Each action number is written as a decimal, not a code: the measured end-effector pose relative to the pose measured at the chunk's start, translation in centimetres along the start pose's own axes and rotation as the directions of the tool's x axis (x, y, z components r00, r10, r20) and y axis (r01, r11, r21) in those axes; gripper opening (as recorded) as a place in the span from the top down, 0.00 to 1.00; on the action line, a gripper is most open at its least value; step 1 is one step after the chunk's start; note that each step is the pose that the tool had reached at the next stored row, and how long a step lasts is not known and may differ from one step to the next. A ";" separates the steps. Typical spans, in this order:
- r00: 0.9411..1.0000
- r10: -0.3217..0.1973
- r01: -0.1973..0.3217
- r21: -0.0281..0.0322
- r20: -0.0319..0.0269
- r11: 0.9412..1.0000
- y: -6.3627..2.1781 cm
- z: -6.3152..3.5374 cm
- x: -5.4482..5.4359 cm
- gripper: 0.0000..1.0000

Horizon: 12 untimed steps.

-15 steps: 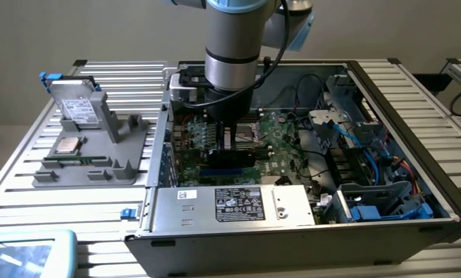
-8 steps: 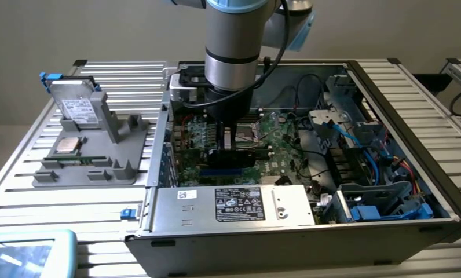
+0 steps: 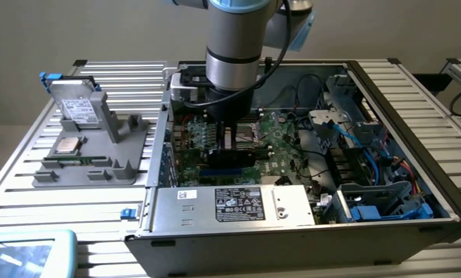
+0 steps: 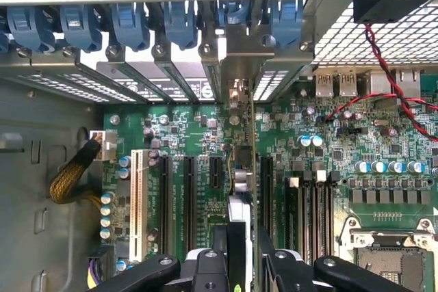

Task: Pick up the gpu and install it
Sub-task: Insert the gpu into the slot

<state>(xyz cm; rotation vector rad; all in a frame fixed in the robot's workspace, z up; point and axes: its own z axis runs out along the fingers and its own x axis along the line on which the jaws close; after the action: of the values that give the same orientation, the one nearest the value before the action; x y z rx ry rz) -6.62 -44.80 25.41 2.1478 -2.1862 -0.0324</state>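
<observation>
A slatted aluminium table [image 3: 29,191] stands before a pale wall, and on it, from centre to lower right of the frame, lies an open dark-grey computer case [image 3: 292,243]. A silver-and-grey robot arm [image 3: 232,52] comes down from top centre into the case. Its black gripper [image 3: 232,146] is clamped on the gpu [image 3: 235,157], a thin flat black-faced card held on edge over the green motherboard [image 3: 281,136] in mid-frame, among the long black expansion slots [image 4: 190,203]. I cannot tell whether it touches one. A grey plastic parts holder [image 3: 99,156] sits at the exterior view's left.
</observation>
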 end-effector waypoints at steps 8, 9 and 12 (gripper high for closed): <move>1.000 0.000 0.000 -0.004 -0.003 1.000 -0.14 -0.08 0.0 0.73; 1.000 0.000 0.000 -0.004 -0.003 1.000 -0.14 -0.08 0.0 0.73; 1.000 0.000 0.000 -0.004 -0.003 1.000 -0.14 -0.08 0.0 0.73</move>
<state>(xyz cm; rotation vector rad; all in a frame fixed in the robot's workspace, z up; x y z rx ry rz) -6.47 -44.80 25.49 2.1440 -2.1829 -0.0338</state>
